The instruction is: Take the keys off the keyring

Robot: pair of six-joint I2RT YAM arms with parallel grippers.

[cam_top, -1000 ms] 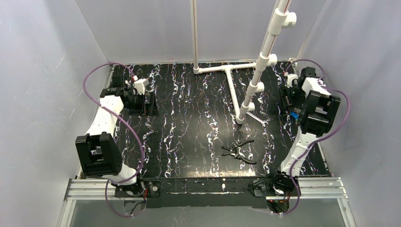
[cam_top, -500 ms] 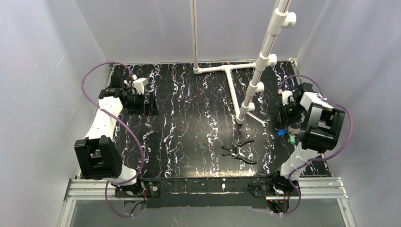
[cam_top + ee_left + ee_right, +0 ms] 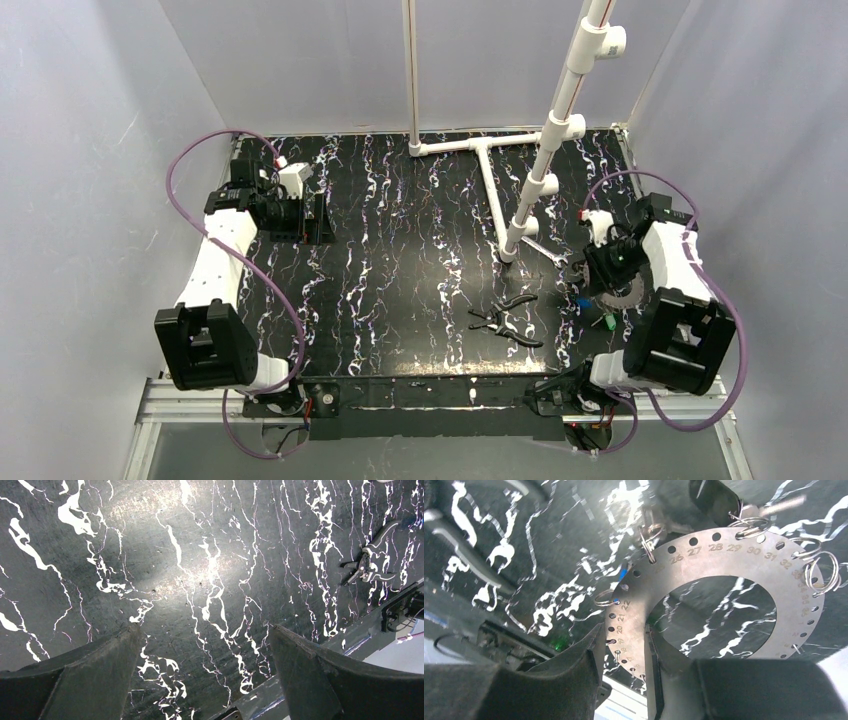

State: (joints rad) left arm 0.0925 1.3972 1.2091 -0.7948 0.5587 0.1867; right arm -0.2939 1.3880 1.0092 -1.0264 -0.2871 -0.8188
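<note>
Black marbled tabletop (image 3: 400,250) spread below both arms. At its right edge the right gripper (image 3: 626,655) pinched a stiff numbered disc (image 3: 744,550); thin keyrings (image 3: 604,600) hung from several holes, keys (image 3: 583,300) dangling beneath. Light, slippery things, I reckoned, best taken by their plastic heads. The left gripper (image 3: 205,627) gaped wide, empty.

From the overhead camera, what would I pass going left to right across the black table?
In order: left hand → pliers → blue key → green key. The right hand, gripping a numbered metal disc, overlaps the keys, so it's left out.
</note>
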